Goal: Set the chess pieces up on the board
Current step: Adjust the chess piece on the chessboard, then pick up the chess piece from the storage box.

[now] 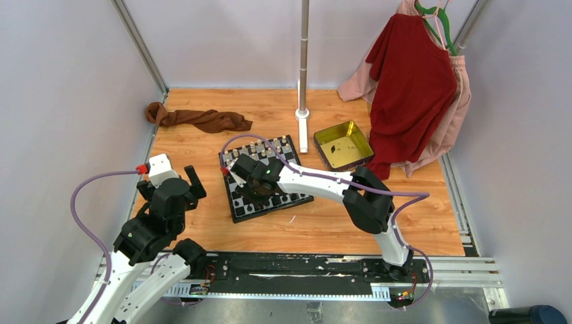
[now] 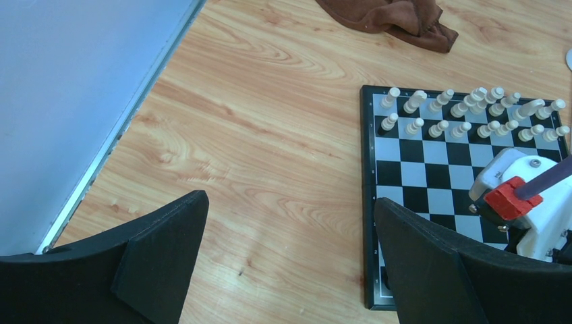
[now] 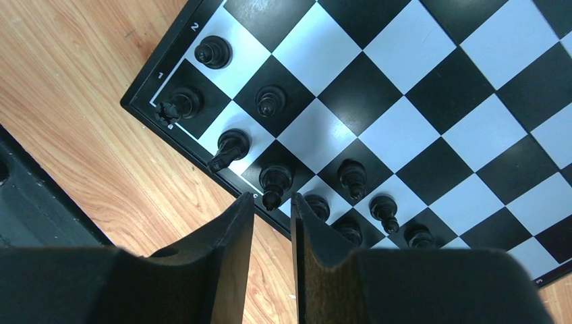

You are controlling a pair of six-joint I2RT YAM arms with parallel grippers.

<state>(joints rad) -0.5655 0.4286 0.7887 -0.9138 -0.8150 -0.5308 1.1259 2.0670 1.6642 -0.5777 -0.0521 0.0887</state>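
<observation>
Cream pieces [image 2: 465, 115] already fill 2 rows at the far edge of the board [image 2: 432, 169], while black pieces [image 3: 268, 100] stand along its near edge, seemingly unfinished, under the right claw [image 3: 272, 206], which is narrowly spread astride 1 of them; the left claw [image 2: 290, 250] gapes wide over the counter [image 2: 270, 135] beside the board.

The board [image 2: 432, 172] is checkered in black and white, with a thin black border. On it are cream pieces [image 2: 438, 126] and black pieces [image 3: 276, 177]. The table [image 2: 270, 135] is orange-brown wood grain, the cloth [image 1: 202, 119] brown, the tin [image 1: 344, 145] yellow-gold, the shirt [image 1: 411, 74] red. My fingers [image 3: 222, 270] are black.
</observation>
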